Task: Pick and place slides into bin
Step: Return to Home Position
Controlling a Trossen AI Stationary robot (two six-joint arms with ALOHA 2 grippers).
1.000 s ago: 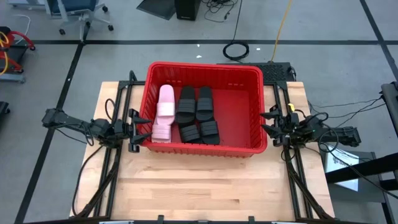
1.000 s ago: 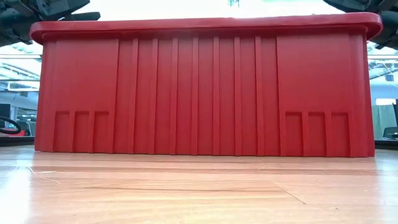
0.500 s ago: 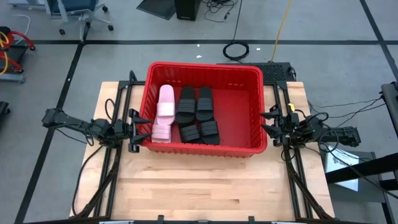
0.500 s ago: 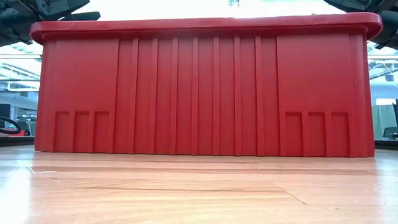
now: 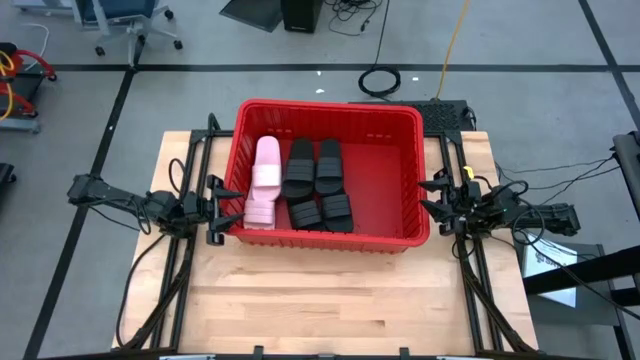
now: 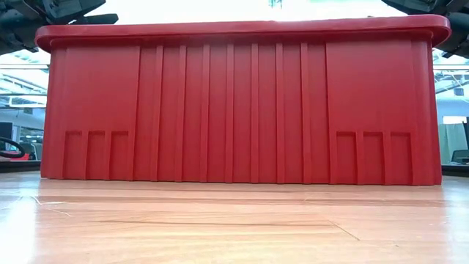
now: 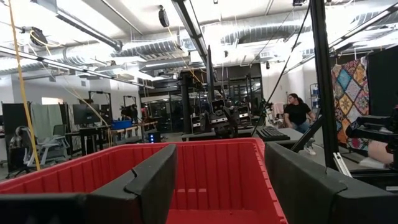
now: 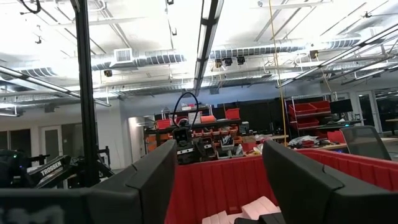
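My left gripper [image 5: 221, 213] sat at rim height at the left end wall of the bin [image 5: 330, 105], its fingers [image 7: 152, 180] spread wide apart and holding nothing. My right gripper [image 5: 433, 205] mirrored it at the right end wall, just as wide open and empty. Between them the red bin stood on the wooden table [image 5: 330, 300], close to the far edge. Inside I counted six slides [image 5: 315, 190], packed toward the left half: two pinkish-white ones [image 5: 265, 168] end to end along the left wall, then four black ones [image 5: 330, 165] in two rows of two beside them. From table height the bin's ribbed front wall [image 6: 242, 110] filled the view and hid every slide. Beyond the table I saw one coiled cable [image 5: 380, 80] on the floor, one office chair [image 5: 125, 20], and one seated person [image 7: 297, 115] across the room.
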